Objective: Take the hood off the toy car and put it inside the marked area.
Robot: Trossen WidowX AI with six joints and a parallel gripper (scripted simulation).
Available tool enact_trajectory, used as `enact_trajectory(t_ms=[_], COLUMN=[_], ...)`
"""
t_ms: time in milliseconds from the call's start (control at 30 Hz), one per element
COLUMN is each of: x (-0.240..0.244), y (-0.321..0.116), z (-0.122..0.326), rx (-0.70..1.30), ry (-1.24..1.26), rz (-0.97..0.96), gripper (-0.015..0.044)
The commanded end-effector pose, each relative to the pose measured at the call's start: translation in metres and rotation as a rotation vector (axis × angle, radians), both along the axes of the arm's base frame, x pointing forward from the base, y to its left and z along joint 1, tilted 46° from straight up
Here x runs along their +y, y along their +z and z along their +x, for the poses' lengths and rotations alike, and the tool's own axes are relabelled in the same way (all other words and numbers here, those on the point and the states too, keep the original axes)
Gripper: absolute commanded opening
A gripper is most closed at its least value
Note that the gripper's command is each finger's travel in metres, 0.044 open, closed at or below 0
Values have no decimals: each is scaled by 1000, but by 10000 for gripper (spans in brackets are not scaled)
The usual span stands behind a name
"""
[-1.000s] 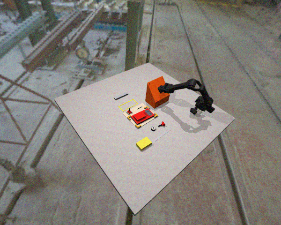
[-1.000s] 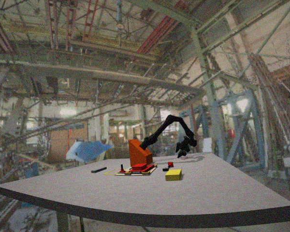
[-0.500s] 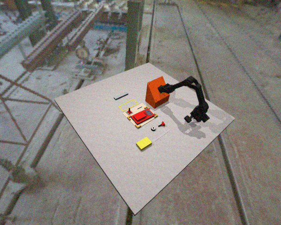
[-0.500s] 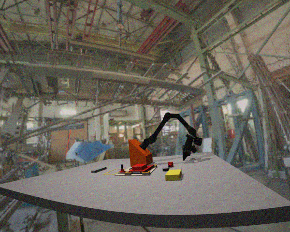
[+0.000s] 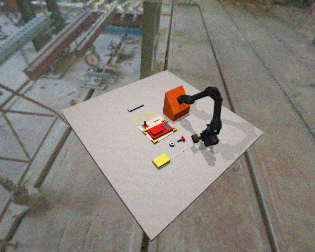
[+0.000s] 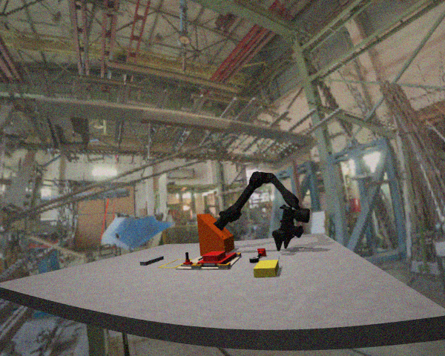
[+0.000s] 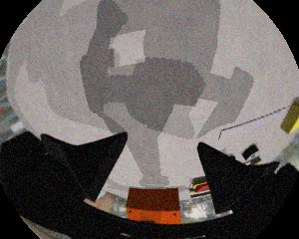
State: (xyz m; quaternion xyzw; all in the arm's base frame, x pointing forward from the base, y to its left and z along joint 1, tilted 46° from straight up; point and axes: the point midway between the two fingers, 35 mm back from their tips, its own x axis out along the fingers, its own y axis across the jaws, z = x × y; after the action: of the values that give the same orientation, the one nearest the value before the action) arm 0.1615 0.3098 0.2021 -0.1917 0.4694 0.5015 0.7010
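The toy car's red body (image 5: 159, 134) sits on a cream board (image 5: 152, 123) with yellow corner pieces. A raised red block (image 5: 155, 130) (image 6: 213, 255), which looks like the hood, lies on the car at the end away from a grey patch (image 5: 166, 125). The marked area is a thin yellow outline (image 5: 133, 118) just beyond the board, with nothing inside it. My gripper (image 6: 282, 248) (image 7: 163, 141) is open and empty, pointing down above the table, well to the side of the car. In the wrist view the car is small, near the right finger.
An orange wedge (image 5: 176, 104) (image 6: 211, 237) carries the arm. A black bar (image 5: 136, 107) lies beyond the outline. A black peg (image 5: 145, 124) stands on the board. A wheel (image 5: 171, 144), a red part (image 5: 182, 139) and a yellow block (image 5: 161, 160) (image 6: 265, 268) lie on the car's near side.
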Motion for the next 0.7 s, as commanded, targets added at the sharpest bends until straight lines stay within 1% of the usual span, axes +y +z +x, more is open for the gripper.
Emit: enact_trajectory(t_ms=[0, 267, 467, 667], x=[-18, -68, -123, -181], y=[-6, -45, -75, -102], z=[38, 97, 135, 161], rx=[25, 196, 349, 489], ry=[-120, -318, -498, -675], rz=[12, -9, 20, 87], gripper=[440, 440, 440, 440])
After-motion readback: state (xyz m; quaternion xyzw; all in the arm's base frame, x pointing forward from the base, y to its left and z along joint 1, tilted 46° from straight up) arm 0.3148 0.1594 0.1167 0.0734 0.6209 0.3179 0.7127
